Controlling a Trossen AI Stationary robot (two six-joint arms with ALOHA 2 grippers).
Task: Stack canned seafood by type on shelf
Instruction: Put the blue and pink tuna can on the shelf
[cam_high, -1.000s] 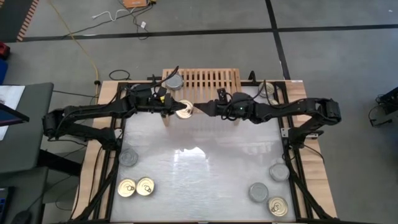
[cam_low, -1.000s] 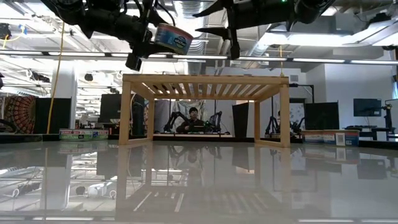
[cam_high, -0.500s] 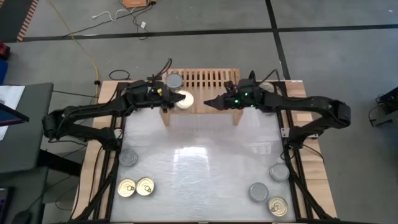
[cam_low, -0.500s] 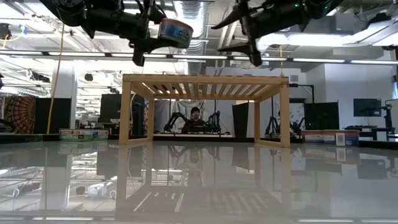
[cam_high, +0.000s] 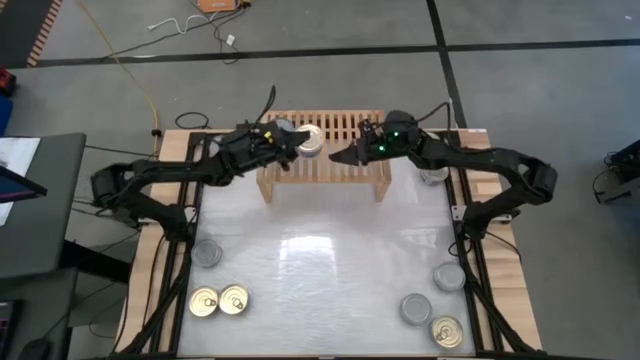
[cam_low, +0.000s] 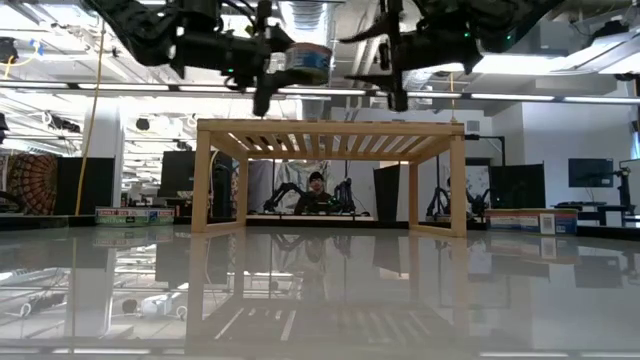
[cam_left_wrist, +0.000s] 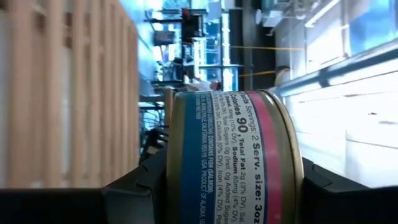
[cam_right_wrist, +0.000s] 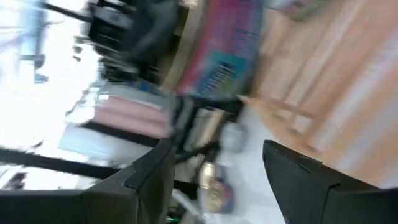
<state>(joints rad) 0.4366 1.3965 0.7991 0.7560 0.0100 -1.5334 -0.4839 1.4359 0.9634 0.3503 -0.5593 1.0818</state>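
Observation:
The light-wood shelf (cam_high: 345, 128) stands at the table's far middle, seen side-on in the low view as the shelf (cam_low: 330, 135). My left gripper (cam_high: 298, 148) is shut on a can (cam_high: 311, 142) with a blue and pink label (cam_left_wrist: 233, 158), a little above the shelf's left part. Another silver can (cam_high: 280, 128) lies on the shelf's far left corner, partly hidden by that arm. My right gripper (cam_high: 338, 157) hangs open above the shelf's right part, just right of the held can, with nothing between its fingers. My left gripper pinches the can between its two fingers (cam_left_wrist: 134, 186), one on each flat face, near the rim (cam_left_wrist: 174, 180). The fingers come level from the table's left, one above the can and one below. The can (cam_low: 305, 62) is level, label outward, lifted clear of the shelf.
Loose cans lie on the table: one silver (cam_high: 207, 253) and two gold (cam_high: 218, 300) at the near left, two silver (cam_high: 449, 276) (cam_high: 415, 308) and one gold (cam_high: 447, 332) at the near right, and one (cam_high: 434, 176) right of the shelf under my right arm.
My left gripper has carried the can from in front of the shelf toward the far edge and a little right, and now holds it above the slats. My right gripper has drawn back from the can toward the far right and stays open.

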